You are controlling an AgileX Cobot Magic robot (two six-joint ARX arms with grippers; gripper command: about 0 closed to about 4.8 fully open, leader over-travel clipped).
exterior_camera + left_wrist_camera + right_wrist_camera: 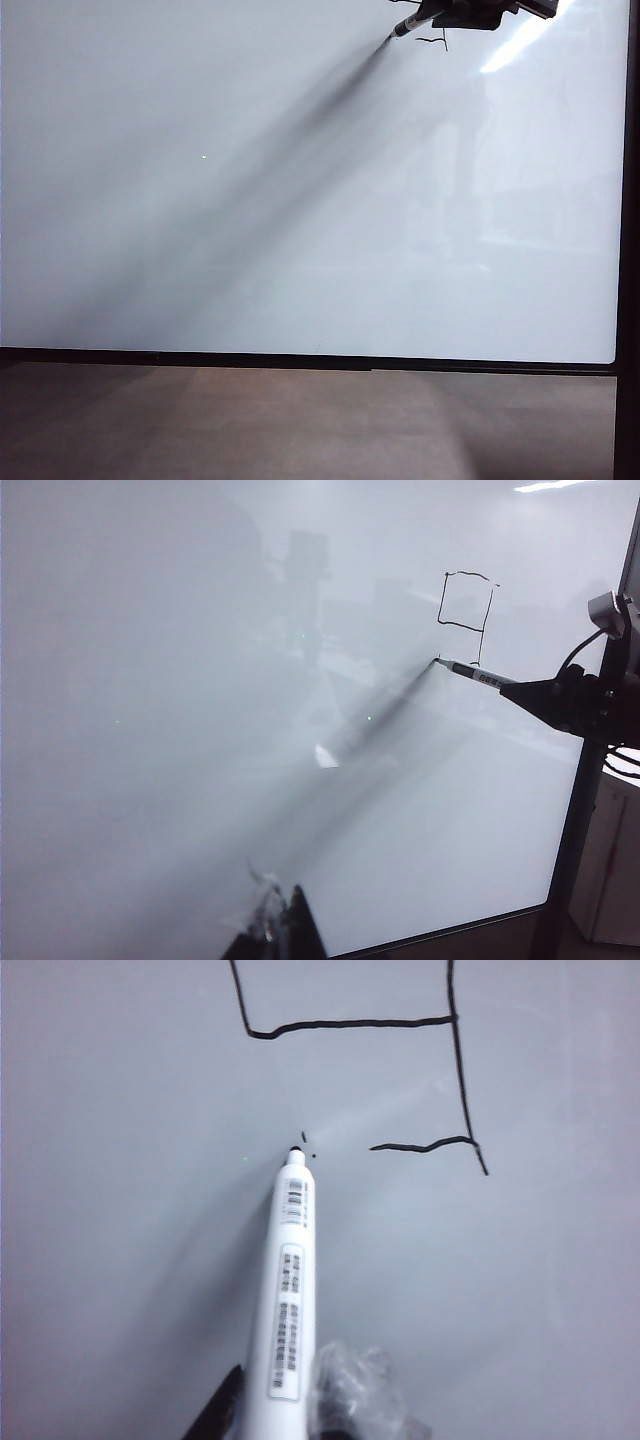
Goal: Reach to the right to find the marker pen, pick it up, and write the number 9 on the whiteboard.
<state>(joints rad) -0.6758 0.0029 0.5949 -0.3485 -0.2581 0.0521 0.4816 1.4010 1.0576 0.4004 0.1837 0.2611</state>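
Observation:
The whiteboard (250, 200) fills most of the exterior view. My right gripper (470, 15) is at its top right, shut on the marker pen (405, 27). In the right wrist view the pen's white labelled barrel (290, 1280) runs out from between the fingers of my right gripper (285, 1410). Its black tip (296, 1150) is at the board, a little apart from the drawn strokes. The number 9 (400, 1050) is an angular black outline with a short bottom stroke. In the left wrist view the 9 (465, 605) sits just above the pen (478, 673). My left gripper (285, 930) hangs low, far from the pen, fingers together.
A thin black frame (300, 358) edges the board's bottom, with a brown-grey surface (300, 420) below it. A black upright (628, 200) runs along the right side. In the left wrist view a pale cabinet (612, 860) stands beyond the board's right edge.

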